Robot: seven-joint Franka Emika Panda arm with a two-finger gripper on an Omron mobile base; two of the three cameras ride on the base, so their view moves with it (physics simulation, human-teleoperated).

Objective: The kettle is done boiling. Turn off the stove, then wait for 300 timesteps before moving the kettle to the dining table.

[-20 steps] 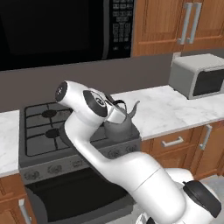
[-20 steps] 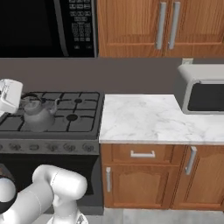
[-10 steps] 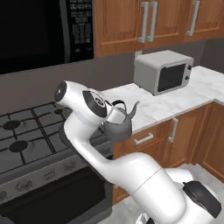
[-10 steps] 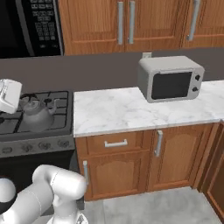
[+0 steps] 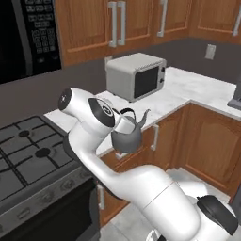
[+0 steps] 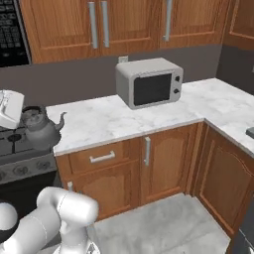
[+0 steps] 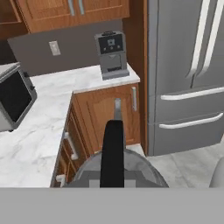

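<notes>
Left base view, squat dark-grey kettle (image 5: 127, 137), upright

The scene is viewed from behind the arm by two base cameras, both aimed forward and down at the marble counter (image 5: 188, 89). The left one is set close behind the arm, with the stove (image 5: 33, 164) at its lower left. The right one is set further to the right. The microwave (image 6: 150, 82) and kettle (image 6: 42, 128) are shared by both. The hand camera is pointed along the kettle's handle toward the refrigerator (image 7: 188, 74) and coffee machine (image 7: 111, 54).
</notes>
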